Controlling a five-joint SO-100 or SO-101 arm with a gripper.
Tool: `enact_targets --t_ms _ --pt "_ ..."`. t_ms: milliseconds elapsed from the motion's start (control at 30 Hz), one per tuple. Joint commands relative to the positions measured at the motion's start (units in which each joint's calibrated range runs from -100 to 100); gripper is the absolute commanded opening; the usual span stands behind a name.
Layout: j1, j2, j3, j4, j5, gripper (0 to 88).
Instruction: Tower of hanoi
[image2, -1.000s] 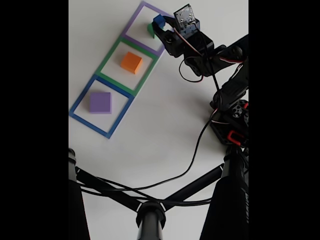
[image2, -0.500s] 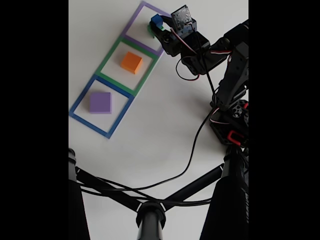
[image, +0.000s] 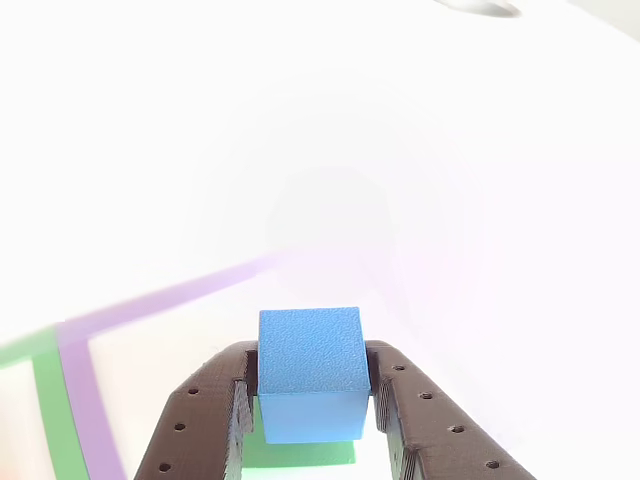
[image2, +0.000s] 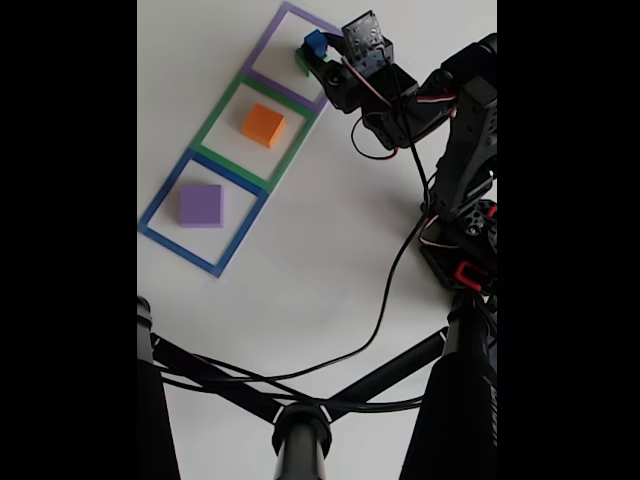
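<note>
Progress is looking early to middling, as a judgement: the blocks are sitting spread over three places rather than stacked as one tower. In the fixed view the purple slab (image2: 201, 205) is lying alone inside the blue square outline (image2: 160, 196) at lower left of the marked strip, the orange cube (image2: 262, 125) is lying alone inside the green square outline (image2: 221, 111) in the middle, and the blue cube (image2: 316, 43) is sitting at the right edge of the purple square outline (image2: 268, 39) at the top of the frame, with a bit of the green cube (image2: 299, 62) peeking out just below it. The gripper (image2: 318, 55) is reaching into that top outline from the right. In the other view the gripper (image: 309, 425) is coming in from the bottom edge, jaws narrowed, with both inner faces pressing on the sides of the blue cube (image: 309, 370), so it is gripping it; a strip of the green cube (image: 300, 455) is showing directly under the blue one. Whether blue is resting on green or hanging just above it, cannot tell. Still left, judging from the layout: gathering purple, orange, green and blue into one ordered stack in a single outline.
</note>
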Motion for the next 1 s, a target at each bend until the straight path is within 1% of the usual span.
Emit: enact_targets --t_ms 0,333,400,500,600,667,833,867,967 --pt "0.26 0.16 -1.31 -2.19 0.00 12.3" --pt "-0.12 0.48 -1.49 -3.89 0.00 18.9" --pt "-0.31 -1.78 -1.13 -2.19 0.00 20.0" --pt "-0.60 -8.07 -0.13 4.21 0.00 20.2" --pt "-0.41 -17.68 1.33 14.01 0.00 19.8" --pt "0.26 -25.43 1.51 23.40 0.00 19.7" --pt "1.70 -45.30 -4.04 54.98 0.00 20.4" --pt "1.70 -48.12 -5.86 60.97 0.00 21.4" --pt "1.03 -54.50 -12.40 77.41 0.00 28.5"
